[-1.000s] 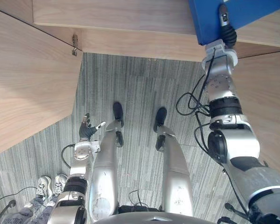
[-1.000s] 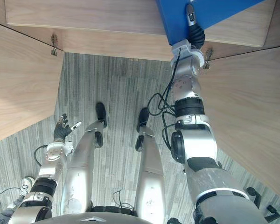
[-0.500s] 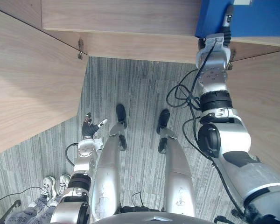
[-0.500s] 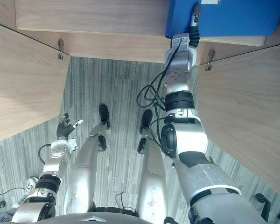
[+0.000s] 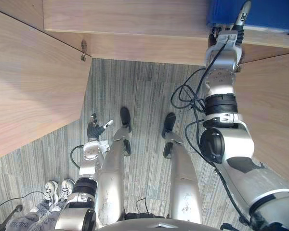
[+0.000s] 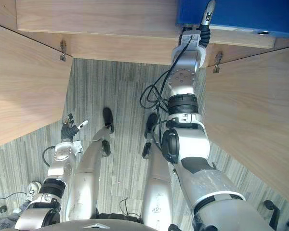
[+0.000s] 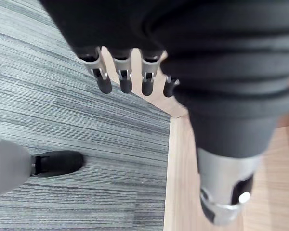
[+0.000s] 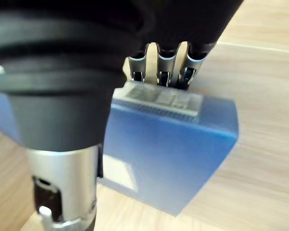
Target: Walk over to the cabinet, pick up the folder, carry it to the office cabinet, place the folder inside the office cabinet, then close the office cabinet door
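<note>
Over wood shelf (image 5: 125, 19), right hand (image 8: 166, 67) opens at blue folder (image 8: 173, 154).

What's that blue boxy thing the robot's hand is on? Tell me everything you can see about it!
It is a thick blue box-shaped folder, smooth like plastic or stiff card. A grey ribbed strip runs along its top edge and a white label sits on one face. The robot's right hand is opening at it, fingers by that strip. It is at the pale wooden shelf; whether it touches the wood is unclear.
</note>
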